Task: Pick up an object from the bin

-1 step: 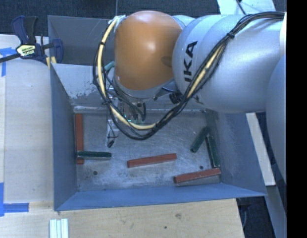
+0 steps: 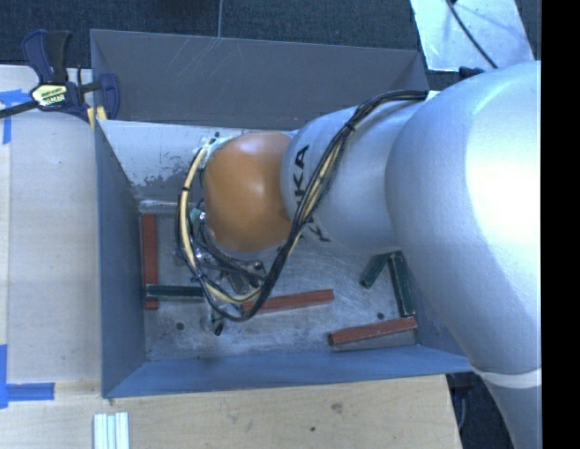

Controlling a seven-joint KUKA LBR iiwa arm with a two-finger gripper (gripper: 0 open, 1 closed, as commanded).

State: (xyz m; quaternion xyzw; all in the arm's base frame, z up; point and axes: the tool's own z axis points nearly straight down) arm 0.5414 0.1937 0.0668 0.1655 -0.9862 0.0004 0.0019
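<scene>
Since the arm (image 2: 365, 185) hogs the grey metal bin (image 2: 122, 325), there's little room round three rust-red flat bars (image 2: 372, 333) and three dark-green bars (image 2: 402, 286); grip unclear.

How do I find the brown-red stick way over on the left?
Start at the grey bin and go to its left wall. The reddish-brown stick lies along that wall. The other two reddish sticks lie crosswise near the front.

Big silver arm (image 2: 440, 185) reaches in across the bin's (image 2: 117, 279) right edge, wrist bent down over the left half. The orange cover (image 2: 243, 195) faces up, with black and yellow cables (image 2: 304, 185) looped round it. The end effector (image 2: 215, 293) sits low underneath, toward the left wall.
</scene>
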